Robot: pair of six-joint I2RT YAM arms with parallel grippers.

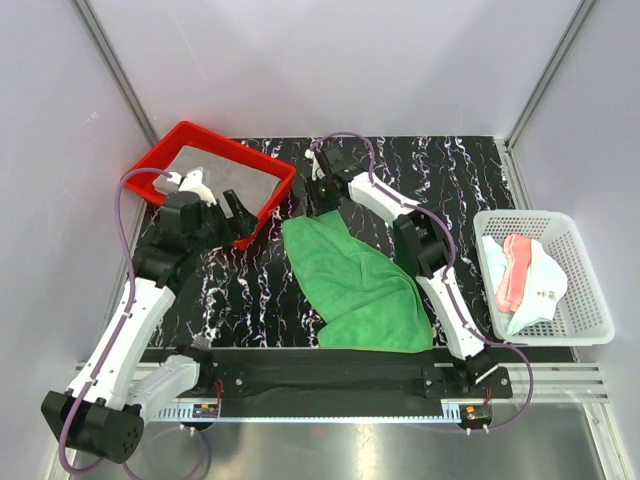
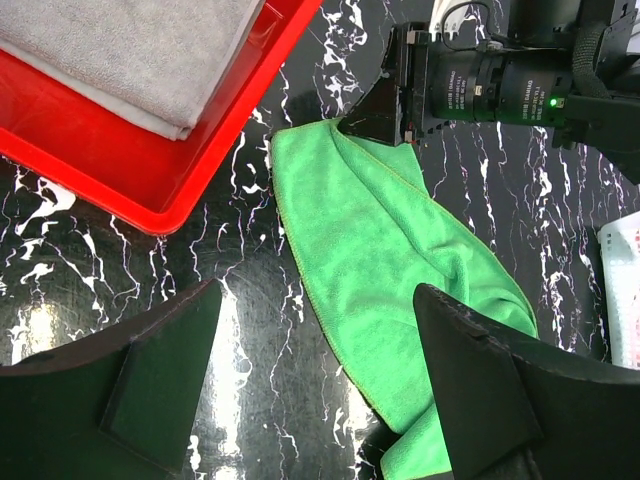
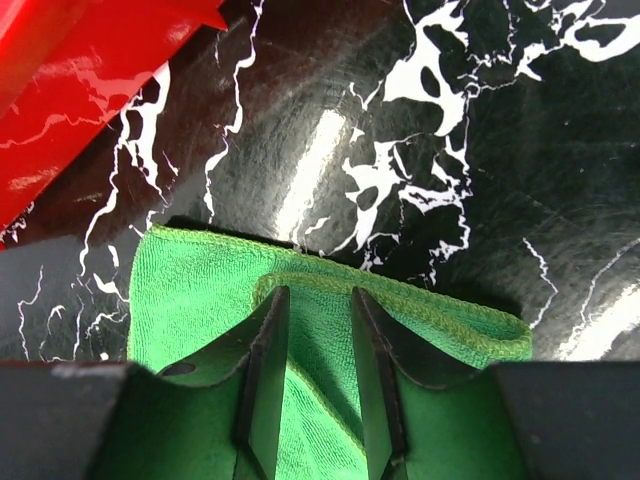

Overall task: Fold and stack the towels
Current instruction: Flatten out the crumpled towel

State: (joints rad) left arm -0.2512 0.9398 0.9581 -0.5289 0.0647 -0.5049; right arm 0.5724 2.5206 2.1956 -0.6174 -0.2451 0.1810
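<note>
Right gripper (image 3: 318, 310) is part open at the far corner of the bright green cloth towel (image 1: 360, 285) rumpled on the black marbled table (image 1: 470, 170); left gripper (image 2: 315, 330) hangs spread, empty; recommend drawing the corner low, edges aligned.

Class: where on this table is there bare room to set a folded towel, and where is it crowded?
Bare table: between the left arm and the green towel; also far back, between the right arm and the basket. Crowded: the towel's far corner, where right gripper, tray and left gripper meet.

free: bare table (image 1: 250, 290) between red tray (image 1: 232, 148) and green towel (image 1: 360, 280) | obstacle: mesh basket (image 1: 525, 214) far right
</note>
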